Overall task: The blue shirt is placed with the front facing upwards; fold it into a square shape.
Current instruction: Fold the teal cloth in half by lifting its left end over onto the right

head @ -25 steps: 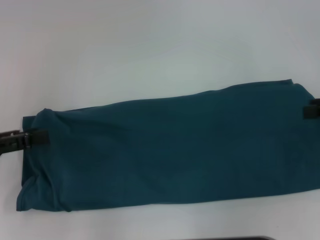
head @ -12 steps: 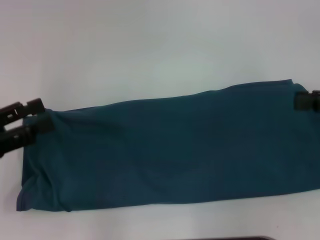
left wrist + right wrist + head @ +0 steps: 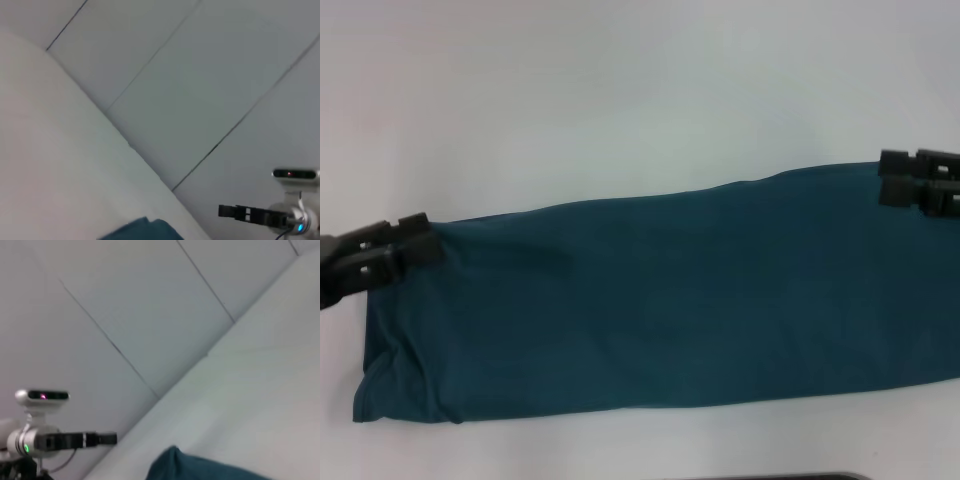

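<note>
Teal blue shirt [image 3: 660,300] lies folded lengthwise, smooth.

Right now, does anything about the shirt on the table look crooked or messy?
Yes. The blue shirt lies as a long folded band set at a slant, its right end farther from the robot. Its near left corner is bunched and rumpled, not flat. Nothing looks torn.
</note>
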{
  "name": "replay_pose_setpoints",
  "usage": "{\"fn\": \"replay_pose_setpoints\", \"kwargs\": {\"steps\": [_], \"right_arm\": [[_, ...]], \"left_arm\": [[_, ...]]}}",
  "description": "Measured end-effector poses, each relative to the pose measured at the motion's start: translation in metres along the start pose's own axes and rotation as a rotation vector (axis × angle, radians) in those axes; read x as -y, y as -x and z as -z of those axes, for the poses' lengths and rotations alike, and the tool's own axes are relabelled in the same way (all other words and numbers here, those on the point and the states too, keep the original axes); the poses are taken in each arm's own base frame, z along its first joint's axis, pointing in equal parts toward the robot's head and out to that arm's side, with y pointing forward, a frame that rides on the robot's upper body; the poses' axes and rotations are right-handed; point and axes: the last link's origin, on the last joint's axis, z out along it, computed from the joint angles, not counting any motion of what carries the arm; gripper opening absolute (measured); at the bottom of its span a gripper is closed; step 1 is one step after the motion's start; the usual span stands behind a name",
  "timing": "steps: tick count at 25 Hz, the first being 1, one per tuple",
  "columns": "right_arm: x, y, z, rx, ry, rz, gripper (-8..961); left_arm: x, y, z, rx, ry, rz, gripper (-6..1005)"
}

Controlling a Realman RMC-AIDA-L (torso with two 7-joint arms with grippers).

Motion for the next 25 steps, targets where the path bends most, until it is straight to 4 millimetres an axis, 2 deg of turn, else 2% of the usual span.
{"fn": "replay_pose_setpoints", "kwargs": {"steps": [6,13,16,20,25], "right_arm": [[0.002,0.001,-0.012,0.010,0.009,-0.041,889],[0.010,-0.004,-0.005,0.003,-0.060,-0.086,884],[0.014,-0.007,-0.004,-0.010,-0.086,-0.128,884],[0.022,-0.009,-0.010,-0.047,-0.140,-0.195,885],[0.023,-0.010,-0.017,-0.054,-0.135,-0.205,885]], "left_arm": [[0.003,0.002,-0.002,0.032,0.001,0.327,886],[0.013,0.014,0.003,0.080,-0.058,0.451,872],[0.024,0.019,0.002,0.092,-0.124,0.503,872],[0.041,0.025,-0.001,0.096,-0.212,0.557,872],[0.051,0.023,-0.002,0.104,-0.276,0.576,873]]}}
